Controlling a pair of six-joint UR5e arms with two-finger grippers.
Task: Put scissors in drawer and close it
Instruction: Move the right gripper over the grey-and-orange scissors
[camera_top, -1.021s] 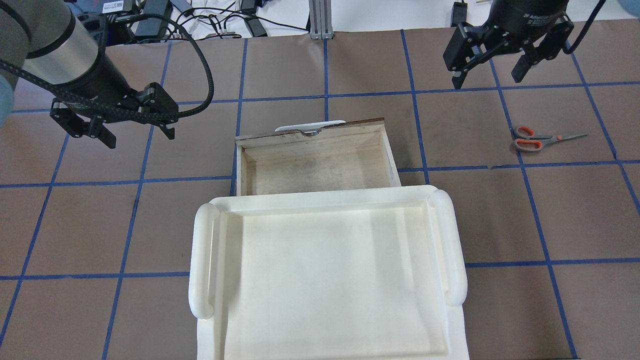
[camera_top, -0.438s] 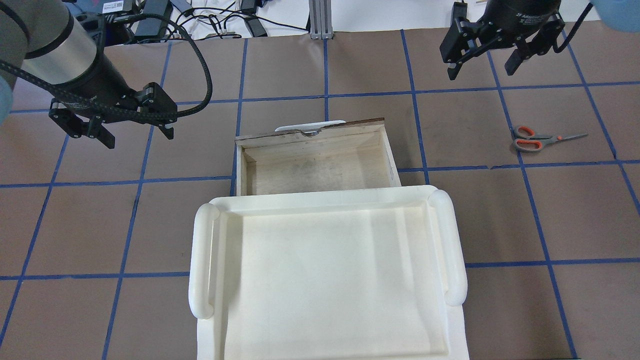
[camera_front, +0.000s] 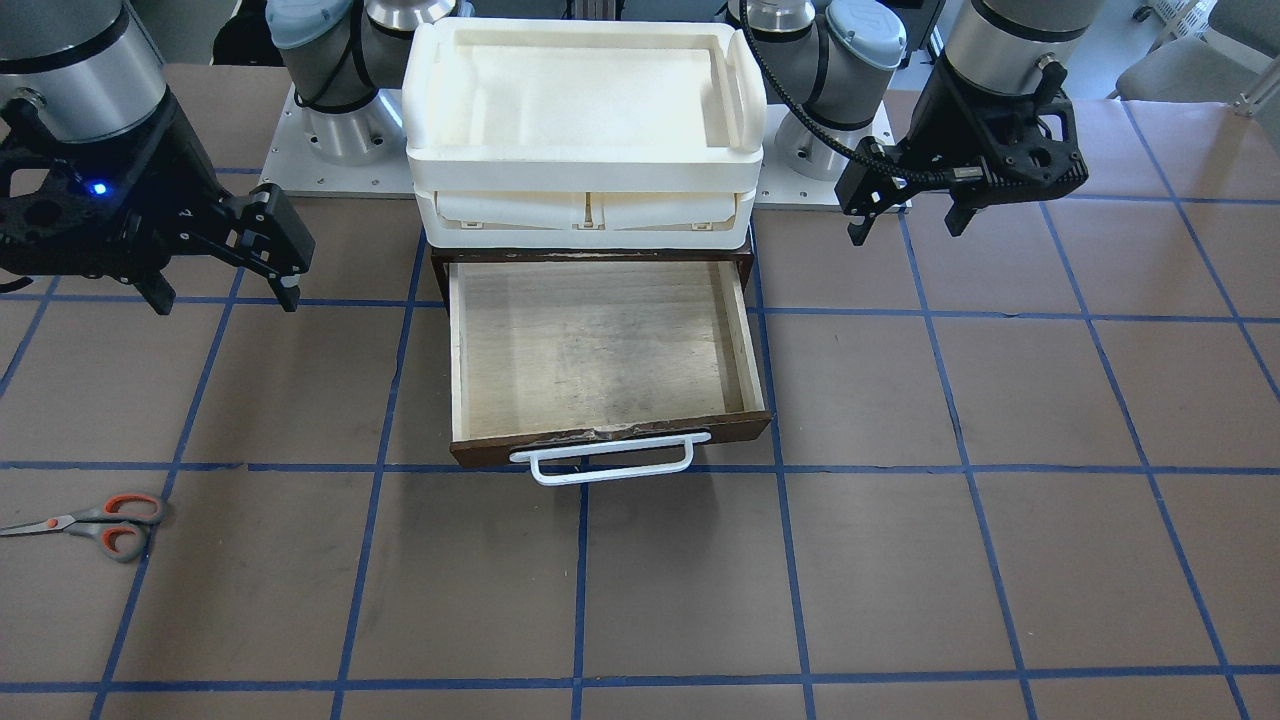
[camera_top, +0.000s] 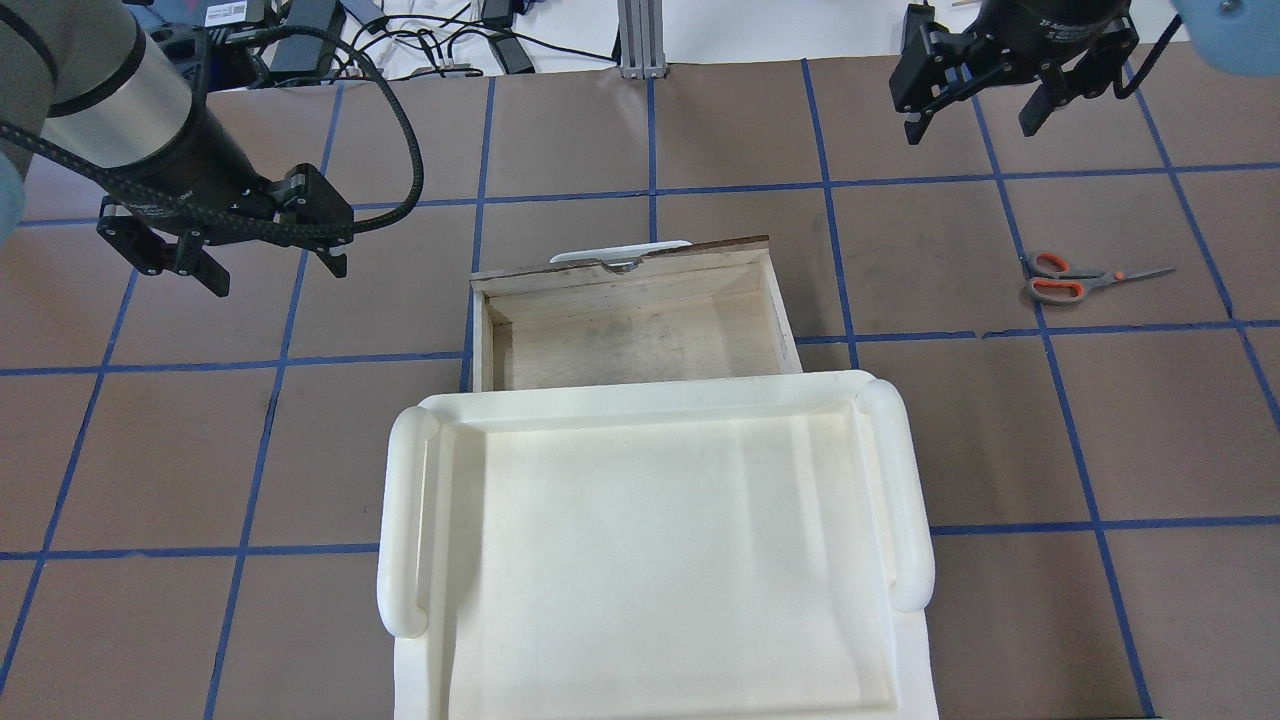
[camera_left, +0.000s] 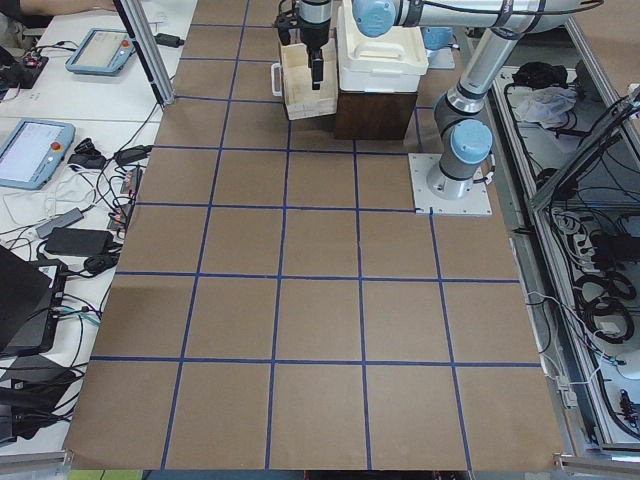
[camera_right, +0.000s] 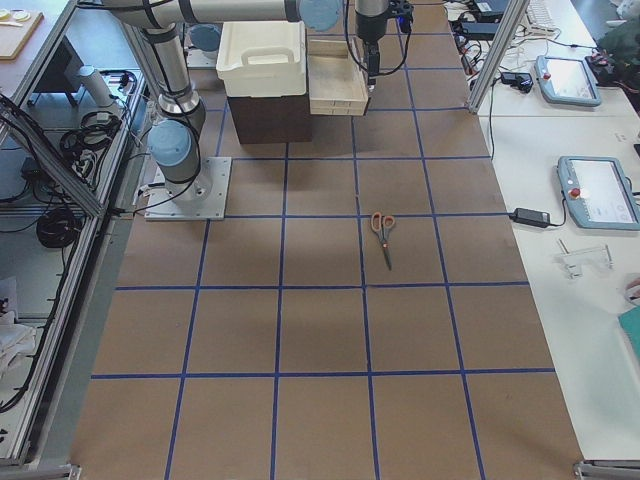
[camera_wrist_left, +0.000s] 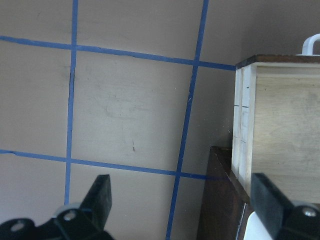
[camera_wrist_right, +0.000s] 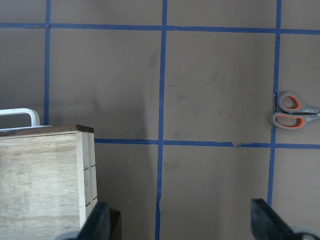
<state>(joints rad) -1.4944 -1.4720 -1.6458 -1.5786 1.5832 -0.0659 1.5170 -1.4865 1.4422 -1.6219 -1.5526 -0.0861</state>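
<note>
The scissors (camera_top: 1075, 278) lie flat on the brown table mat, far to the right of the drawer; they also show in the front view (camera_front: 95, 520) and at the right wrist view's right edge (camera_wrist_right: 295, 111). The dark brown drawer (camera_top: 785, 320) stands pulled out, its pale plywood inside bare, white bar handle (camera_front: 600, 460) on its front. My right gripper (camera_top: 970, 130) is open and empty, high beyond the scissors. My left gripper (camera_top: 280, 277) is open and empty, left of the drawer (camera_wrist_left: 280, 125).
A cream-white plastic tray stack (camera_top: 405, 520) sits on the cabinet over the drawer's back. Blue tape lines grid the mat. Cables and adapters (camera_top: 430, 45) lie beyond the table's far edge. Both arm bases stand behind the trays (camera_front: 585, 165).
My right gripper has drifted a little toward the table's far edge and stayed open. The left gripper, the scissors and the drawer have not moved.
</note>
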